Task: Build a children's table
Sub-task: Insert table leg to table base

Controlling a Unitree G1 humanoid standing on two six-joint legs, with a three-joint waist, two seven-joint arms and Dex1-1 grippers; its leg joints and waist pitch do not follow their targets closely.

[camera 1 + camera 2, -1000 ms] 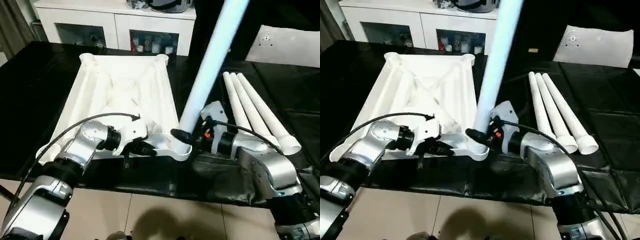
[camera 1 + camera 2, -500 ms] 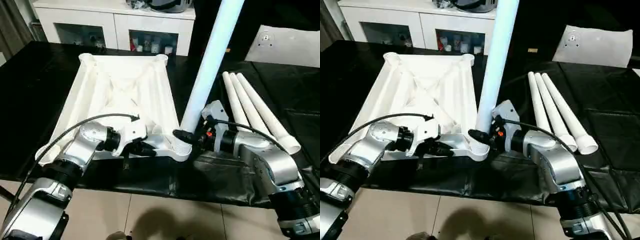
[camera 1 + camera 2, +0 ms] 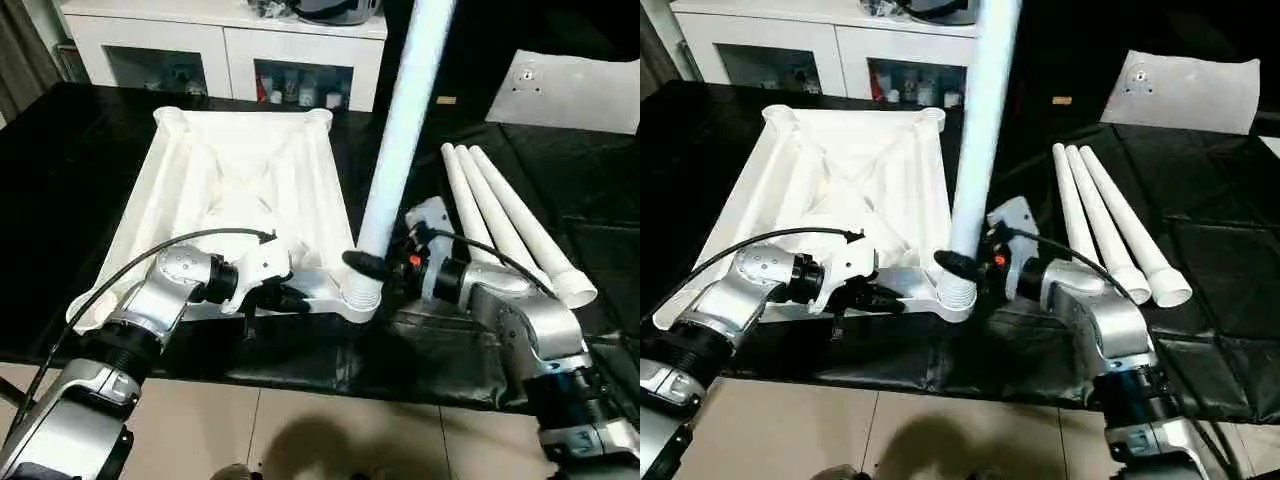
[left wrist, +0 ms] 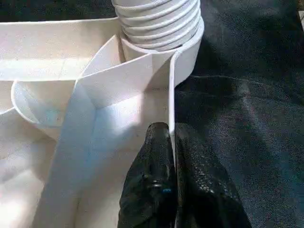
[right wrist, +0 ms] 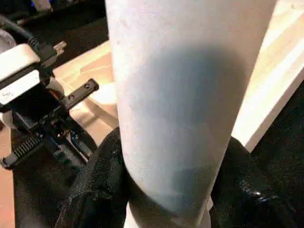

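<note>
Right pincer grips leg; no writing legible

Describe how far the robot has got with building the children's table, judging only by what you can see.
Done: the tabletop lies underside up on the black cloth. In hand: one leg stands in the near corner socket, its threads still showing; the right claw grips it low down and the left claw pinches the tabletop's rim. Left: three legs lie unfitted beside it.
</note>
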